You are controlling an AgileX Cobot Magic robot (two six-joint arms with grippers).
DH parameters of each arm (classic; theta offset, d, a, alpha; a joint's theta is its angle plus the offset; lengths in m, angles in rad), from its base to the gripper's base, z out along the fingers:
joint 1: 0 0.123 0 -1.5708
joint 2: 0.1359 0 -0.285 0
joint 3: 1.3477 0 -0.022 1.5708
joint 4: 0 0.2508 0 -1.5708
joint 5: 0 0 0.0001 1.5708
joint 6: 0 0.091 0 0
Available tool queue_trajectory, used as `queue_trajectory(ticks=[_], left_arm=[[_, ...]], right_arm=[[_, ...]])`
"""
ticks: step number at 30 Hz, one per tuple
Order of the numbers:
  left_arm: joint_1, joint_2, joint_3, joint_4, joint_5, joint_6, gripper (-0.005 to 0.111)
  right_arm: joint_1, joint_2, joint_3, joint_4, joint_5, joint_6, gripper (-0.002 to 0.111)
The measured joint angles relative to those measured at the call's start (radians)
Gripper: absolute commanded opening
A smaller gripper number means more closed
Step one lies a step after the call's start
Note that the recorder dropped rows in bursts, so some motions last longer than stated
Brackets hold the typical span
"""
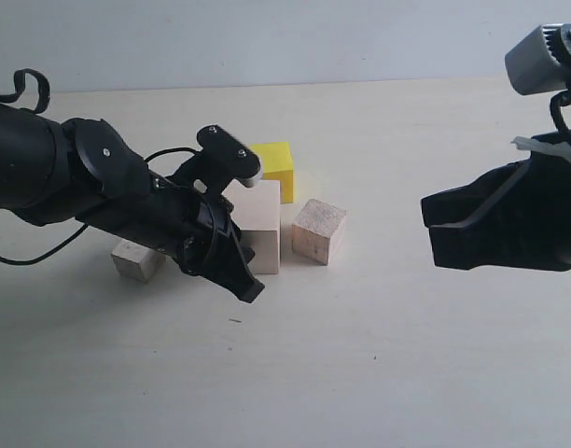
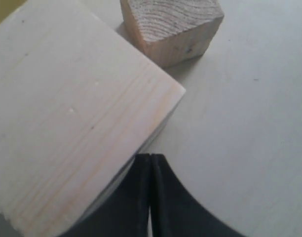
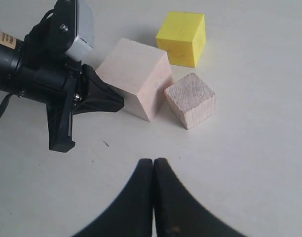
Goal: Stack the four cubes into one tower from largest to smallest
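Note:
Four cubes rest apart on the table. The large pale wooden cube (image 1: 263,224) (image 3: 136,76) (image 2: 77,123) stands in the middle. Behind it is the yellow cube (image 1: 274,168) (image 3: 183,34), and the medium bare-wood cube (image 1: 319,231) (image 3: 190,98) (image 2: 173,27) sits to its right. The small bare-wood cube (image 1: 138,259) lies to the left, partly under the left arm. My left gripper (image 1: 232,230) (image 2: 151,157) (image 3: 119,102) is shut and empty, its tip at the large cube's left side. My right gripper (image 1: 431,229) (image 3: 154,160) hovers shut and empty to the right of the cubes.
The pale table (image 1: 360,364) carries only the cubes. A black cable (image 1: 43,250) trails from the left arm across the table's left part. The left arm's body hangs low over the small cube.

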Motion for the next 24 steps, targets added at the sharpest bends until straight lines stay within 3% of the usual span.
queue_trajectory(ticks=[24], left_arm=[[0.0, 0.0, 0.0, -0.059, -0.005, 0.004, 0.0]], right_arm=[[0.0, 0.0, 0.0, 0.0, 0.0, 0.002, 0.0]])
